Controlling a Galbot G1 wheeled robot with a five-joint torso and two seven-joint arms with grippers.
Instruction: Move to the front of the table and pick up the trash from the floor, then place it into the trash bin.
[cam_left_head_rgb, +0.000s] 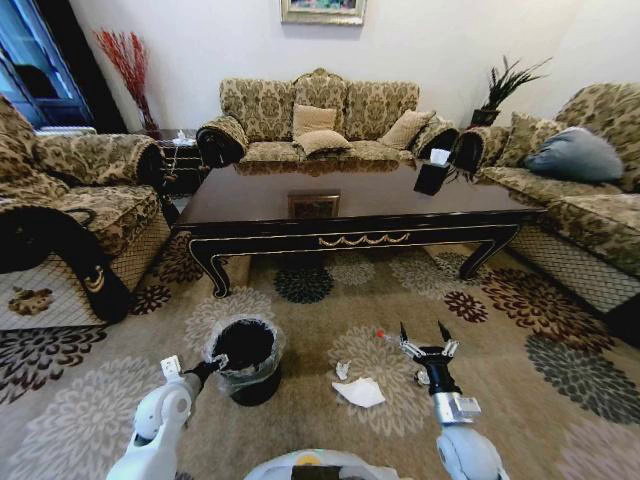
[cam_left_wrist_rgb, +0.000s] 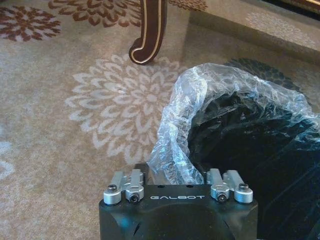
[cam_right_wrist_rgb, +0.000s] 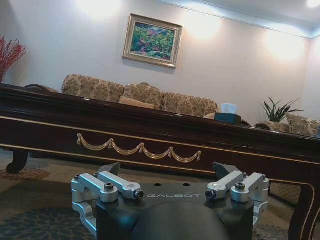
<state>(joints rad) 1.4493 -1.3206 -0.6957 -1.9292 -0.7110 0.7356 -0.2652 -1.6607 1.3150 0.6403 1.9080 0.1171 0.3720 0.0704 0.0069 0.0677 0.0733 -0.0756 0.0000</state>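
Left claw (cam_left_wrist_rgb: 177, 192) seemingly pinches the trash bin (cam_left_head_rgb: 247, 358) liner; right claw (cam_left_head_rgb: 424, 334) gapes beside trash (cam_left_head_rgb: 360, 392).

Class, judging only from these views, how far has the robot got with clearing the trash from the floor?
Done: the robot faces the table. In hand: nothing; the right hand is open and empty low beside the trash, and the left hand is at the trash bin rim. Left: picking up the sheet and scrap from the carpet and binning them.

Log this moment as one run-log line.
left gripper: at trash bin rim | right gripper: open, low over carpet facing table | crumpled paper: on floor
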